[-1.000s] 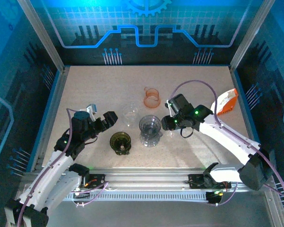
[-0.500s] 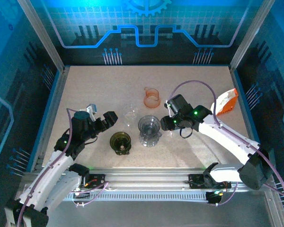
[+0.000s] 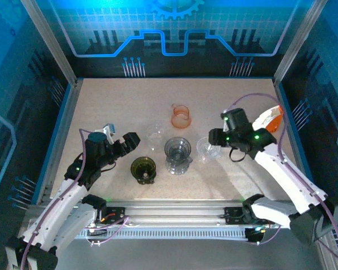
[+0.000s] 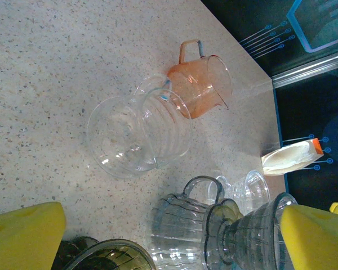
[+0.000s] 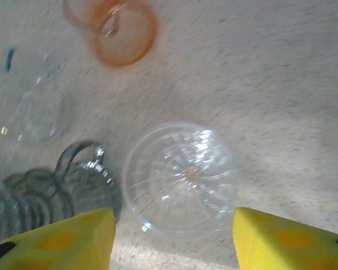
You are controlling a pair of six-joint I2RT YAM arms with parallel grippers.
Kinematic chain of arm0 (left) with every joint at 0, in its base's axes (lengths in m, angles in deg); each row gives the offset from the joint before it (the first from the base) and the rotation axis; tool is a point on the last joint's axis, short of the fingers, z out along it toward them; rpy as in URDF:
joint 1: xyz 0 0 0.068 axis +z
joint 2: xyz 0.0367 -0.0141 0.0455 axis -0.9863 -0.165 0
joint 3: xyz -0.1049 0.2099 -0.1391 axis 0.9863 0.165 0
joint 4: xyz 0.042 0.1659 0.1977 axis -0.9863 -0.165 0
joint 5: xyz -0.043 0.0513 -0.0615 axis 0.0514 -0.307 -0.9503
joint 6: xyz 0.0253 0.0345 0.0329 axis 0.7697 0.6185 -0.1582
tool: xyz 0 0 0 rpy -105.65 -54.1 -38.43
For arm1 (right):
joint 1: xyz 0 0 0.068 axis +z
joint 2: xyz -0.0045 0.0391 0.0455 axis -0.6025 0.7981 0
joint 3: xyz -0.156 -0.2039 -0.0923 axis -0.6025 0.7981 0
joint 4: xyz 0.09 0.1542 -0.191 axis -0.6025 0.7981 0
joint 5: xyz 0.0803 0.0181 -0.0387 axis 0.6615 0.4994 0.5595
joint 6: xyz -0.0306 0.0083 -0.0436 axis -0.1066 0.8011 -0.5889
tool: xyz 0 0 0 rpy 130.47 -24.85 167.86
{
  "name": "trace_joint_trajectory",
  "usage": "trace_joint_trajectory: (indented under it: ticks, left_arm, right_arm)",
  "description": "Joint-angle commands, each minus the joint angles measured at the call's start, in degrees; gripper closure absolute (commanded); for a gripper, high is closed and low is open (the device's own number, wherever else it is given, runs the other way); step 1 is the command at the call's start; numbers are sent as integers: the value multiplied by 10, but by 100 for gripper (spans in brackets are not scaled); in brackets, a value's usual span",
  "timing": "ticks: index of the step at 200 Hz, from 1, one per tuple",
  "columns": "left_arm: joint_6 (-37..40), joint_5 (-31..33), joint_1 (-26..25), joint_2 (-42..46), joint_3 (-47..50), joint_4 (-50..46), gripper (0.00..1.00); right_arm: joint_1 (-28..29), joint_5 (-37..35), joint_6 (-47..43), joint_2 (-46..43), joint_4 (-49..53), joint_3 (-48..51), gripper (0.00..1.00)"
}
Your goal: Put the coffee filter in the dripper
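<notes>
The clear dripper (image 3: 207, 150) (image 5: 180, 177) stands rim-up on the worktop (image 3: 118, 107), just to the right of the glass server (image 3: 178, 160) that carries a smoky dripper (image 3: 178, 148). The right tool (image 3: 215, 139) (image 5: 173, 225) hangs just above it, released. In the right wrist view, 1 yellow finger stands on each side of the clear dripper and neither touches the rim.

The left tool (image 3: 127, 145) (image 4: 172, 236) is spread wide and grasps nothing. It is near the front left of the worktop and points toward the glassware. A dark dripper (image 3: 143, 169) (image 4: 107, 257) sits just beside it.

Behind the server are a ribbed clear cup (image 3: 155, 138) (image 4: 138, 135) and, farther back, an orange measuring cup (image 3: 181, 116) (image 4: 203, 84).

A white packet with an orange end (image 3: 269, 121) (image 4: 290, 157) lies by the right edge of the worktop, well apart from the clear dripper. Whether it holds filters cannot be told.
</notes>
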Motion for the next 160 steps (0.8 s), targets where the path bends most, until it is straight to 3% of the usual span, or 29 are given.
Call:
trace_joint_trajectory:
  ticks: [1, 55, 70, 160]
  left_arm:
    - [11, -1, -3, 5, 9, 12, 1]
    - [21, -8, -2, 5, 11, 7, 1]
    - [22, -11, -1, 6, 13, 7, 1]
    - [38, -8, 1, 5, 27, 19, 1]
  right_arm:
    - [-77, -7, 17, -21, -20, 9, 42]
    - [-308, 27, 42, 16, -113, 49, 43]
    - [-349, 32, 46, 41, -132, 50, 43]
    - [-460, 17, 49, 188, -164, -38, 45]
